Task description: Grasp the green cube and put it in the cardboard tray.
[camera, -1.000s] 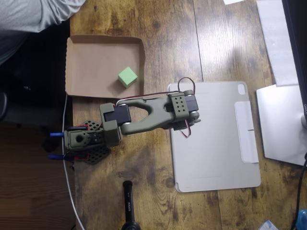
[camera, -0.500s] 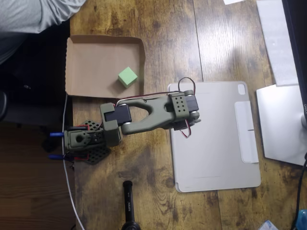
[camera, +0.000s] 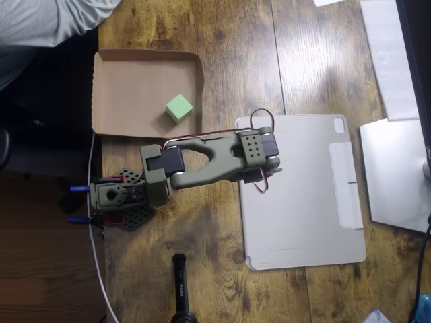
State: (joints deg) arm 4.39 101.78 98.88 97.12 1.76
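Observation:
In the overhead view the light green cube (camera: 179, 108) rests inside the brown cardboard tray (camera: 128, 84), near the tray's lower right corner and free of any grip. The olive-green arm is folded up below the tray. Its gripper (camera: 264, 165) sits under the upper arm, to the right of and below the cube. The upper arm covers the fingers from above, so how the jaws stand is hidden. Nothing shows in the gripper.
The grey tablet cover (camera: 303, 195) lies right of the arm. The arm's base (camera: 118, 198) stands at the table's left edge with a white cable beside it. A black stand (camera: 180, 289) rises at the bottom. A person's grey sleeve (camera: 47, 20) is at top left.

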